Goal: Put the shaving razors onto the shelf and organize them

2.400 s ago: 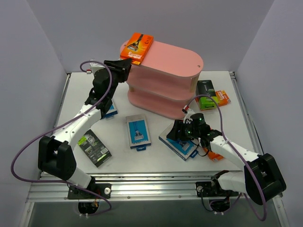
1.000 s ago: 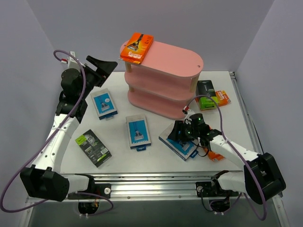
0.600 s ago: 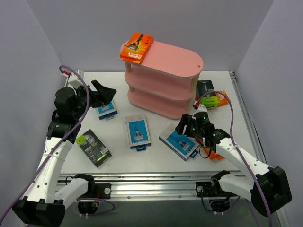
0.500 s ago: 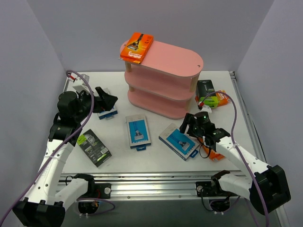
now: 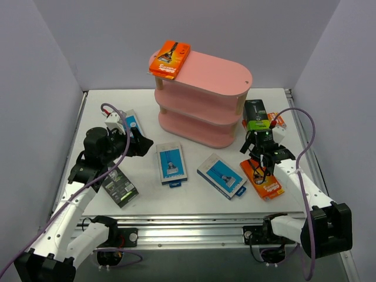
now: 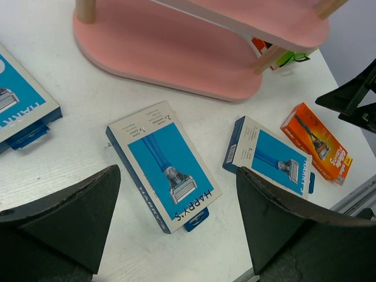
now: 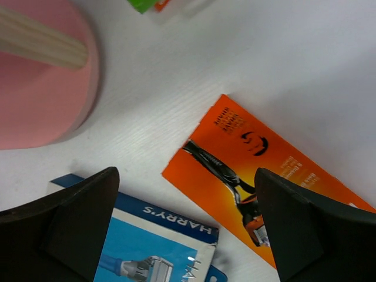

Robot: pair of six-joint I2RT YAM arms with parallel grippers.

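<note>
- Nearest the arm bases, a flat black-and-lime-green razor pack (image 5: 117, 184) was seen lying on the white table (image 5: 194, 202) on the left. A bright orange flat razor pack (image 5: 265, 183) lay face up on the right. Neither was being touched.
- Between them, two blue-and-white rectangular razor packs were laid flat: the middle pack (image 5: 171, 164) and the angled pack (image 5: 221, 175), apart from each other.
- The left gripper (image 6: 177, 169) was held wide, nothing between its fingers, high to the left of the middle pack and pointing toward it, probably so that this pack could be taken next.
- The right gripper (image 7: 185, 170) was likewise spread wide and empty, above the bright orange flat razor pack, which lay free beneath it.
- A third blue-and-white pack (image 5: 132, 120) was partly hidden behind the left arm.
- Farther back stood the pink three-tier shelf with pale wooden posts (image 5: 205, 100). Only one orange pack (image 5: 169, 59) could be made out on it, at the left end of the top board; most of the sorting was judged still undone.
- Beside the shelf's right end, a second black-and-lime pack (image 5: 255, 113) lay by another orange pack (image 5: 278, 120).
</note>
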